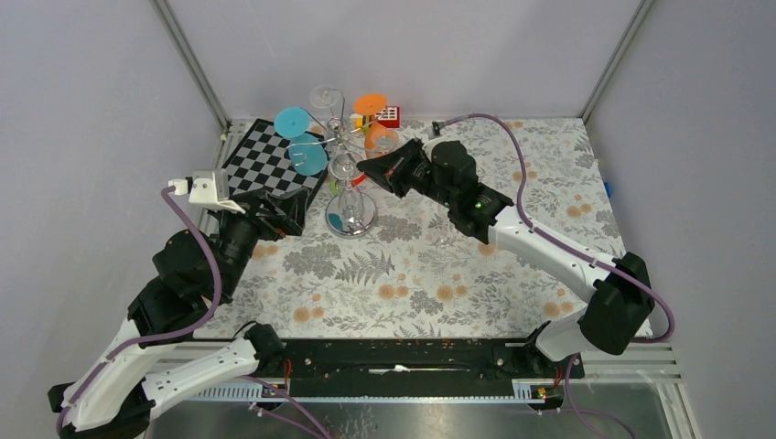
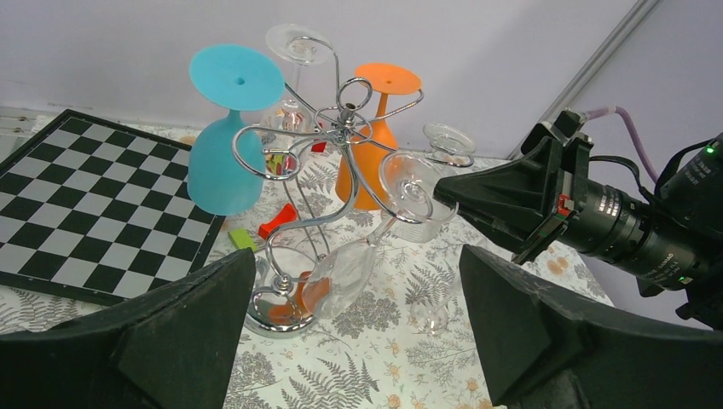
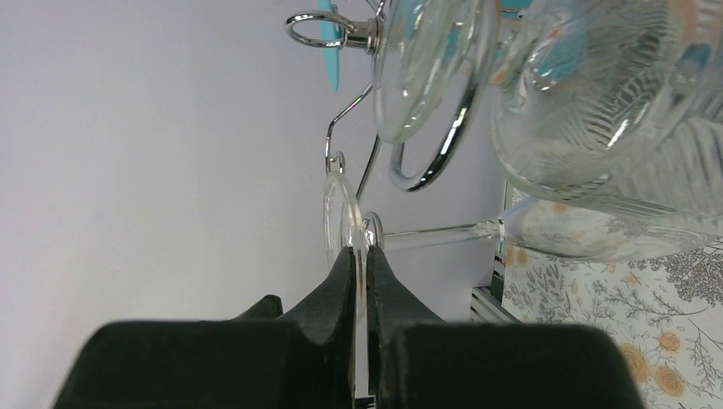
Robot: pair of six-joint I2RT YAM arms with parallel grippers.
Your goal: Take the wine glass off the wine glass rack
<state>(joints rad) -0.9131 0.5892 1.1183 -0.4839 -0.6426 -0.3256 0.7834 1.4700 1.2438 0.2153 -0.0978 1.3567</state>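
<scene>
1. The clear wine glass [image 2: 345,271] hangs tilted on the near side of the wine glass rack [image 2: 349,128], bowl low and foot high by a curled wire arm.
2. My right gripper [image 3: 360,256] is clamped on the thin edge of that foot, and the stem runs away from my fingers toward the bowl.
3. A blue glass [image 2: 217,170] and an orange glass [image 2: 375,183] hang upside down on the same rack, which stands at the far middle of the flowered table [image 1: 439,265].
4. A chessboard [image 2: 85,213] lies to the left of the rack.
5. My left gripper [image 2: 355,254] sits near-left of the rack, jaws spread wide and holding nothing.
</scene>
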